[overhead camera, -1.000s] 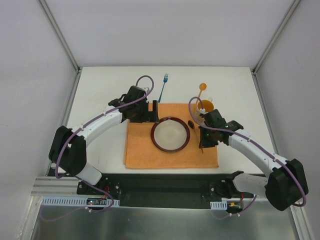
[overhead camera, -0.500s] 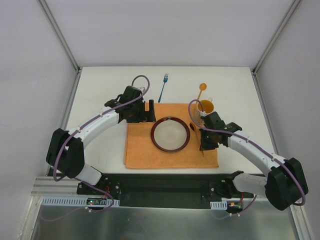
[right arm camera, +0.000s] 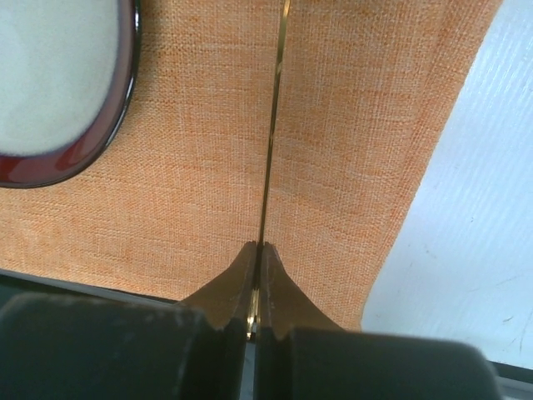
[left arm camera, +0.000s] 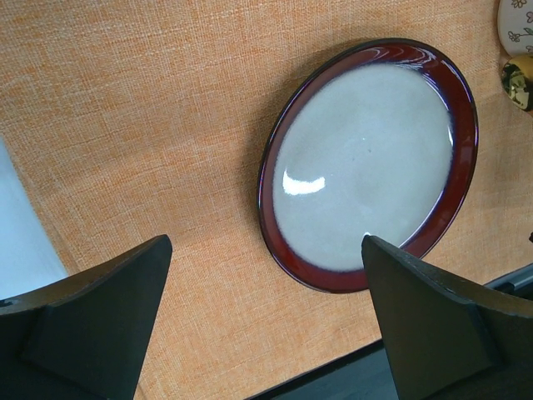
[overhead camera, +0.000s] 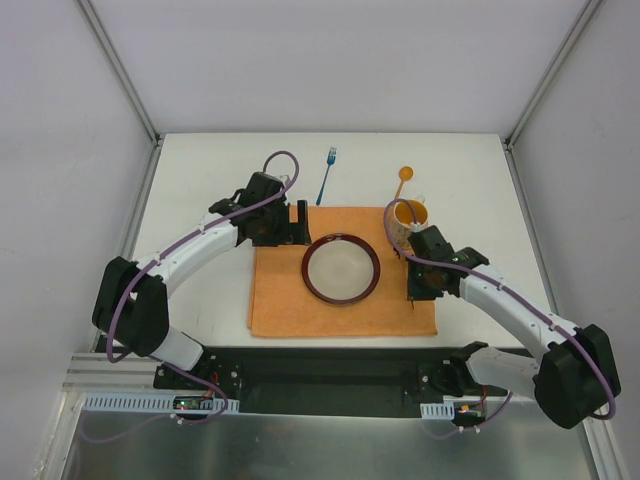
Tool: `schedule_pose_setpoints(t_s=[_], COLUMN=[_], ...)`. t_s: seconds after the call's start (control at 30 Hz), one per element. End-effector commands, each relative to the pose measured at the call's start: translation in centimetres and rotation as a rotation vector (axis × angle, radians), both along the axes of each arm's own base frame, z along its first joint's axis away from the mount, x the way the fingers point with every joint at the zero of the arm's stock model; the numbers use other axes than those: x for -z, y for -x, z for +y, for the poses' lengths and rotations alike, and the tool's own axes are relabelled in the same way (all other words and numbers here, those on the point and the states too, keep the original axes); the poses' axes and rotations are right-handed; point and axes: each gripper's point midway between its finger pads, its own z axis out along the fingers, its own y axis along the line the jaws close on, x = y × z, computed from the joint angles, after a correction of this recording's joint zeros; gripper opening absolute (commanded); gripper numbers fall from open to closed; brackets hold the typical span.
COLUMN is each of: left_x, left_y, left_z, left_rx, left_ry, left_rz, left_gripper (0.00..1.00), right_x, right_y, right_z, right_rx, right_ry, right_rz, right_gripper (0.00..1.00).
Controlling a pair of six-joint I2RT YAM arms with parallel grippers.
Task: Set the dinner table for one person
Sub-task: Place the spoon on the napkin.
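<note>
The white dinner table point(overhead camera: 200, 170) carries an orange placemat point(overhead camera: 285, 300) with a red-rimmed grey plate point(overhead camera: 341, 268) on it. My right gripper point(overhead camera: 414, 290) is over the mat's right part, beside the plate. In the right wrist view it point(right arm camera: 258, 250) is shut on a thin gold utensil handle point(right arm camera: 273, 125) that runs forward over the mat. My left gripper point(overhead camera: 300, 214) is open and empty at the mat's far left corner. In the left wrist view it point(left arm camera: 265, 250) is above the mat, with the plate point(left arm camera: 366, 167) ahead.
A blue fork point(overhead camera: 326, 175) lies on the table beyond the mat. An orange spoon point(overhead camera: 403, 180) and a yellow mug point(overhead camera: 408, 214) stand at the mat's far right corner. Grey frame posts point(overhead camera: 120, 70) rise at the far corners. The black near edge point(overhead camera: 340, 360) borders the mat.
My left gripper has hardly moved at the mat's far left corner. My right gripper has shifted slightly right with the gold utensil.
</note>
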Motion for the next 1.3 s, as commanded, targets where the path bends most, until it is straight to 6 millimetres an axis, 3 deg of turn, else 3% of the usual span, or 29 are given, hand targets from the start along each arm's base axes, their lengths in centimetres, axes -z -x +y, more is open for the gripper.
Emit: schedule_pose_setpoints(t_s=[0.0,0.07,0.2,0.43,0.57,0.67,0.7,0.73,0.8,0.83,0.9,0.93,1.03,1.13,1.23,1.27], left_x=[-1.0,-1.0,-0.9,-0.7,-0.8,-1.1,-1.1,-1.1,-1.6,-1.7,-2.1,-2.3,-2.7,-2.8,-2.6,-2.7], left_y=[-0.1,-0.1,-0.2,-0.2,-0.2,-0.6,-0.6,-0.7,-1.0,-1.1,-1.4,-1.5,-1.7,-1.7,-1.4,-1.2], left_z=[0.4,0.5,0.6,0.8,1.0,0.9,0.8,0.7,0.5,0.5,0.6,0.5,0.8,1.0,1.7,2.1], left_rx=[0.002,-0.001,-0.002,-0.006,-0.014,-0.018,-0.014,-0.011,-0.009,-0.01,-0.01,-0.01,-0.018,-0.023,-0.041,-0.05], left_ry=[0.014,0.013,0.011,0.007,0.008,0.012,0.012,0.014,0.019,0.018,0.016,0.019,0.022,0.021,0.006,0.003], left_rz=[-0.022,-0.024,-0.02,-0.017,-0.016,-0.026,-0.024,-0.026,-0.035,-0.04,-0.055,-0.061,-0.072,-0.07,-0.067,-0.072], left_gripper=[0.99,0.99,0.99,0.99,0.99,0.99,0.99,0.99,0.99,0.99,0.99,0.99,0.99,0.99,0.99,0.99], right_x=[-0.3,-0.3,0.0,0.0,-1.3,-5.7,-9.0,-10.5,-13.4,-17.3,-19.9,-22.6,-25.1,-24.6,-21.4,-19.1], right_y=[-0.6,-0.7,-0.8,-0.9,-1.6,-4.4,-6.3,-7.2,-9.3,-11.0,-12.7,-13.9,-16.8,-18.9,-21.0,-21.9], right_z=[-0.1,0.2,0.7,1.2,1.2,2.0,2.7,3.0,3.3,3.9,3.2,3.1,0.4,-2.2,-4.1,-4.3], right_rx=[0.027,0.012,-0.013,-0.033,-0.041,-0.056,-0.063,-0.064,-0.052,-0.052,-0.024,-0.015,0.061,0.132,0.126,0.12], right_ry=[0.025,0.023,0.018,0.01,0.014,-0.006,-0.032,-0.044,-0.057,-0.093,-0.1,-0.114,-0.088,-0.046,0.042,0.065], right_rz=[0.0,0.014,0.038,0.054,0.023,-0.097,-0.174,-0.206,-0.251,-0.342,-0.407,-0.478,-0.568,-0.569,-0.505,-0.464], right_gripper=[0.01,0.06,0.28,0.28,0.3,0.31,0.32,0.32,0.39,0.43,0.46,0.47,0.56,0.64,0.75,0.76])
